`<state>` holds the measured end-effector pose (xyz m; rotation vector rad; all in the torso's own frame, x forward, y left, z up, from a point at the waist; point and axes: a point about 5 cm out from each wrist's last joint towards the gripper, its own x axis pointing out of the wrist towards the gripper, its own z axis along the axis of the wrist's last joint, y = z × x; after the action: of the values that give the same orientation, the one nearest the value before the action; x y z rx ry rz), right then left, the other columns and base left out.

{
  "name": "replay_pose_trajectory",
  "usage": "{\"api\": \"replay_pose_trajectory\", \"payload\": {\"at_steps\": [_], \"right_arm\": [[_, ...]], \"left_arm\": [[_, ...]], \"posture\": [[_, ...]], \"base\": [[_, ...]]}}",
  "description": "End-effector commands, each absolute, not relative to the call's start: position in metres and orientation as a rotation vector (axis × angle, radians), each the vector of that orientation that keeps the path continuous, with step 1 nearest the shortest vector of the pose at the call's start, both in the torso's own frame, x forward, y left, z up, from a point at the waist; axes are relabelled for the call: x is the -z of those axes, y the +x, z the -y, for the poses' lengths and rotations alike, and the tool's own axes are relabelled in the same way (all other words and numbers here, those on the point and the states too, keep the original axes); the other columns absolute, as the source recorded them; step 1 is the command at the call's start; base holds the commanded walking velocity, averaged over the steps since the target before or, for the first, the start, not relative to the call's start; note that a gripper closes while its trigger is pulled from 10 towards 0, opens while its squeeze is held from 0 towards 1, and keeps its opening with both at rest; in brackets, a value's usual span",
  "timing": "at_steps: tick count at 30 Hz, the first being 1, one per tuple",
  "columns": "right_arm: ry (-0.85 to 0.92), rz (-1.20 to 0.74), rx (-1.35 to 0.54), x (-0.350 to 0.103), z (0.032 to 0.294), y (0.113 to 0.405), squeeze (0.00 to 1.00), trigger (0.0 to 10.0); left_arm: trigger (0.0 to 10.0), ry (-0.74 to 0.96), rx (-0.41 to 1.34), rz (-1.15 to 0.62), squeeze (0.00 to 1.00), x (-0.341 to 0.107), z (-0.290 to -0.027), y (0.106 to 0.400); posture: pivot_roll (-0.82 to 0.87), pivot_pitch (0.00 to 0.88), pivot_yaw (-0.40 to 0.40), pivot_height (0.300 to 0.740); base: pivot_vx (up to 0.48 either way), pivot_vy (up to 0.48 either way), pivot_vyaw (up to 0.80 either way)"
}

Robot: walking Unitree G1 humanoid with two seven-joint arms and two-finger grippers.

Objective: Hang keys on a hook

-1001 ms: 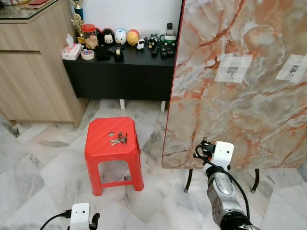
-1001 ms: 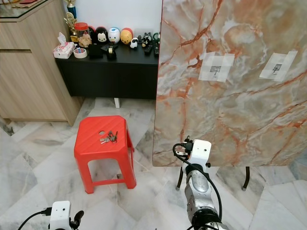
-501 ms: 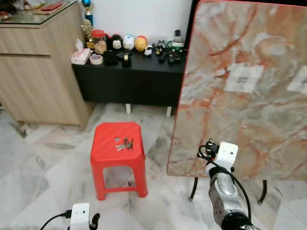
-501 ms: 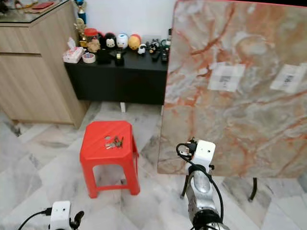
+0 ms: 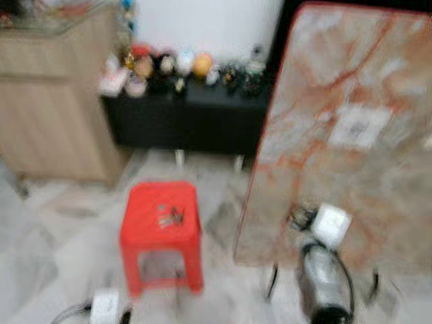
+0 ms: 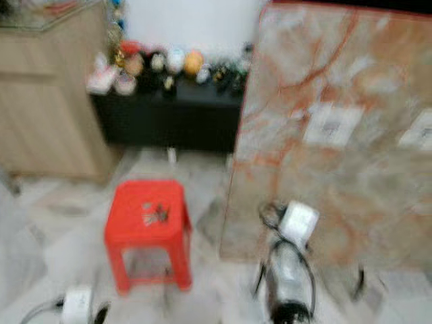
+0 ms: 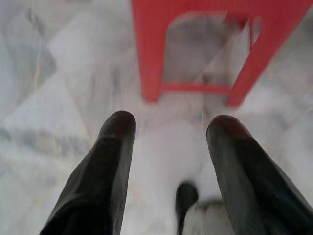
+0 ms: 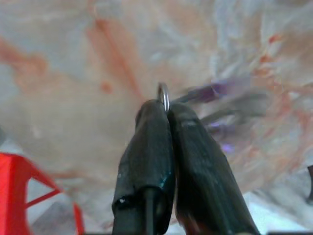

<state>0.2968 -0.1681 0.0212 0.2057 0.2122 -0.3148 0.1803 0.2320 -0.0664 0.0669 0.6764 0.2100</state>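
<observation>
Blurred now by camera motion, right gripper (image 8: 166, 110) pinches a key ring (image 8: 164, 95) (left gripper (image 7: 168, 129) spread) near marble board (image 5: 351, 135) edge.

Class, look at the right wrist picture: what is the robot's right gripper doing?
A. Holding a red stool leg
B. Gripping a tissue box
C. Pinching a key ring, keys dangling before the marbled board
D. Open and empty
C: the right gripper is shut on the key ring, with purple-tinged keys blurred against the marbled board.

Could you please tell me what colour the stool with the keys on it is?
The stool is bright red, clearest in the left eye view.
</observation>
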Motion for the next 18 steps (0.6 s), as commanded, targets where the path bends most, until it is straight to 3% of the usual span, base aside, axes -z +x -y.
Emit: {"api": "replay_pose_trajectory", "payload": {"at_steps": [1,10,18], "right_arm": [[0.184,-0.182,0.382,-0.024,0.188,0.294,0.00,10.0],[0.167,-0.129,0.468,-0.037,0.204,0.300,0.00,10.0],[0.005,0.030,0.526,-0.077,0.226,0.319,0.00,10.0]], "left_arm": [[10.0,0.055,-0.188,-0.695,0.00,0.070,-0.222,0.179],[10.0,0.060,-0.193,-0.696,0.00,0.070,-0.222,0.179],[10.0,0.064,-0.198,-0.703,0.00,0.071,-0.224,0.176]], "posture": [[0.00,0.024,-0.067,0.722],[0.00,0.027,-0.070,0.722],[0.00,0.036,-0.066,0.722]], "base": [[0.000,0.000,0.00],[0.000,0.000,0.00],[0.000,0.000,0.00]]}}
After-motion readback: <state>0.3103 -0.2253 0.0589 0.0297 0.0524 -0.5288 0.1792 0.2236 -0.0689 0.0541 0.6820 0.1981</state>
